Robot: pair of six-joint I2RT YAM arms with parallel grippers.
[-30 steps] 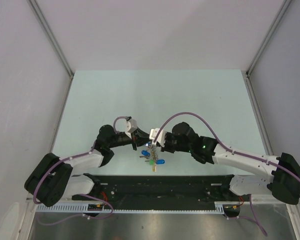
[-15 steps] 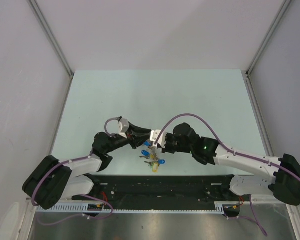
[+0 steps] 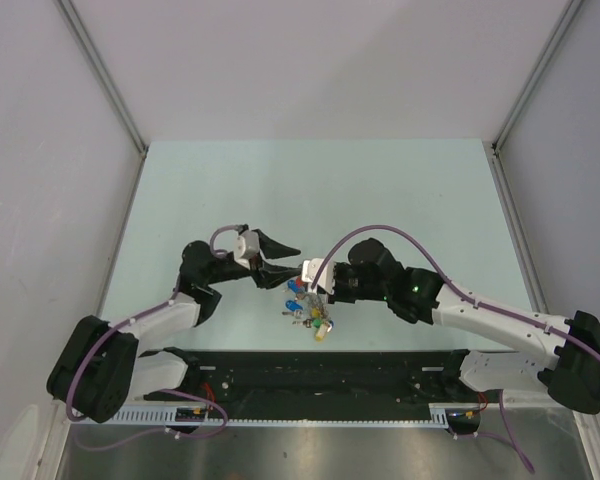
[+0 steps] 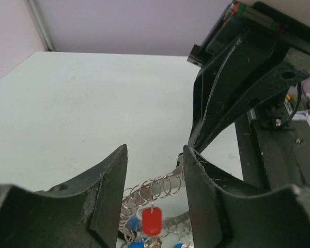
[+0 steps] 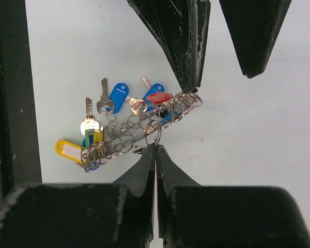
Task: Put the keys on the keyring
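The keyring [image 5: 144,124] is a long silver loop strung with many small rings, and it hangs from my right gripper [image 5: 156,147], which is shut on one of those rings. Keys dangle from it: two blue-headed keys [image 5: 119,94], a red one [image 5: 157,97], a silver one [image 5: 89,123] and a yellow tag [image 5: 68,151]. In the top view the bunch [image 3: 308,308] sits just below the right gripper [image 3: 314,283]. My left gripper [image 4: 155,150] is open, its fingers [image 4: 111,186] on either side of the keyring's end [image 4: 160,187] without clamping it. The red key [image 4: 151,219] hangs below.
The pale green table [image 3: 380,190] is walled on three sides by grey panels. A black rail [image 3: 320,370] with the arm bases runs along the near edge. The left gripper's two dark fingers [image 5: 188,41] fill the top of the right wrist view, just above the keyring.
My left gripper was shut beside the keyring; it has opened and shifted up and back. The right gripper has stayed shut on the keyring, with the bunch shifted slightly.
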